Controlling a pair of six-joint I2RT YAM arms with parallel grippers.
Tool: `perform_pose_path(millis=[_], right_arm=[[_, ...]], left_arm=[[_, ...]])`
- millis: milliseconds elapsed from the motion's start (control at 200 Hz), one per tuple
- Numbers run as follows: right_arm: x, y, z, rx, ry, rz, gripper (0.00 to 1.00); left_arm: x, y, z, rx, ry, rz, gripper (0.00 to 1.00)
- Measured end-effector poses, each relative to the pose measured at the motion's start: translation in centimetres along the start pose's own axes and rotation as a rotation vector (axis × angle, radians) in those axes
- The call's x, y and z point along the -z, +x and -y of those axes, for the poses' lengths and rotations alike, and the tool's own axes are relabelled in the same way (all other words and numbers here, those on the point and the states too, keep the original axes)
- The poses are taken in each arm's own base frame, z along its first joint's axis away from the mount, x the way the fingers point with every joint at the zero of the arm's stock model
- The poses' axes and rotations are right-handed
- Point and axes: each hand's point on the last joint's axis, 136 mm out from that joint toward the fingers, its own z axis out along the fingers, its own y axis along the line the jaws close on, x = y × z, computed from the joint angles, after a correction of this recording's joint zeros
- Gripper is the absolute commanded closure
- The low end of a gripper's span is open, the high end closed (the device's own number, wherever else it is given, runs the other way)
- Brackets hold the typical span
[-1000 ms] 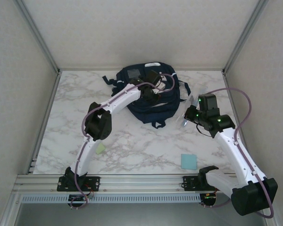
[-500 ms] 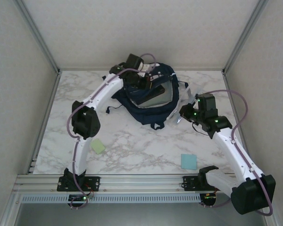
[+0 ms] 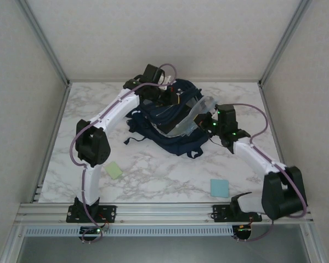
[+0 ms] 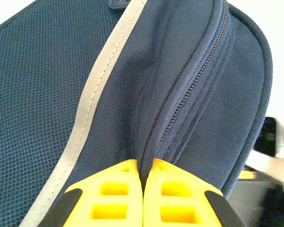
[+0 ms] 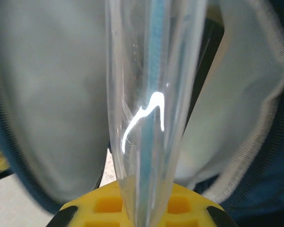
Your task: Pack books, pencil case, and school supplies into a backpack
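Note:
The navy backpack (image 3: 172, 134) lies at the back middle of the table. My left gripper (image 3: 172, 98) is shut on a fold of its fabric beside the zipper (image 4: 199, 80) and holds the opening up. My right gripper (image 3: 207, 123) is shut on the clear bluish pencil case, whose far end points into the opening. In the right wrist view the pencil case rises from between the yellow fingers (image 5: 109, 205), in front of the pale lining (image 5: 47, 94). A pale green pad (image 3: 114, 170) and a light blue pad (image 3: 220, 188) lie on the table. A dark book shows in the opening.
Both pads sit near the front edge, the green one by the left arm, the blue one by the right arm's base. Grey walls and metal posts close the table on three sides. Dark straps (image 3: 132, 140) trail from the backpack's left side.
The left gripper has pulled the backpack's top back and up, widening the opening. The right arm has swung left with the pencil case, bringing it to the opening.

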Motion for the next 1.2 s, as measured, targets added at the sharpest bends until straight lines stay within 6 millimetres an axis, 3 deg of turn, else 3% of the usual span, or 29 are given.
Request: perform_pose_path(millis=[235,280,345,465,626,806,906,996,1101,1201], right_arm=[[-7.5,0.6,-0.4,-0.022,-0.010,-0.090,1.00],[-8.8,0.7,-0.8,-0.028,-0.026,-0.109,0.93],[-10.4,0.8,-1.2,-0.036,-0.037,-0.130,0.73],[-11.1,1.2,-1.5,-0.039,-0.039,-0.147,0.58],[-9.2,1.0,-1.3,-0.007,0.019,-0.122,0.51],[-2.3,0.5,-2.5,0.089,0.082,-0.027,0.29],[1.7,0.2,-2.4,0.136,0.129,0.043,0.19],[3.8,0.5,-1.1,0.161,0.178,0.075,0.07],[4.5,1.5,0.9,0.159,0.232,0.060,0.01],[4.1,2.5,2.7,0.142,0.266,0.023,0.01]], left_arm=[[0.1,-0.5,0.5,0.040,0.025,0.029,1.00],[0.1,-0.4,0.5,0.045,0.024,0.028,1.00],[0.1,-0.4,0.4,0.048,0.025,0.029,1.00],[0.1,-0.4,0.4,0.046,0.027,0.034,1.00],[0.2,-0.4,0.3,0.041,0.024,0.045,1.00],[0.1,-0.4,-0.1,0.043,0.008,0.053,1.00],[0.1,-0.4,-0.7,0.044,-0.010,0.060,0.67],[0.7,-0.3,-1.3,0.055,-0.018,0.069,0.41],[2.5,-0.4,-3.5,0.100,-0.037,0.101,0.32],[4.9,-0.8,-7.6,0.164,-0.091,0.155,0.29]])
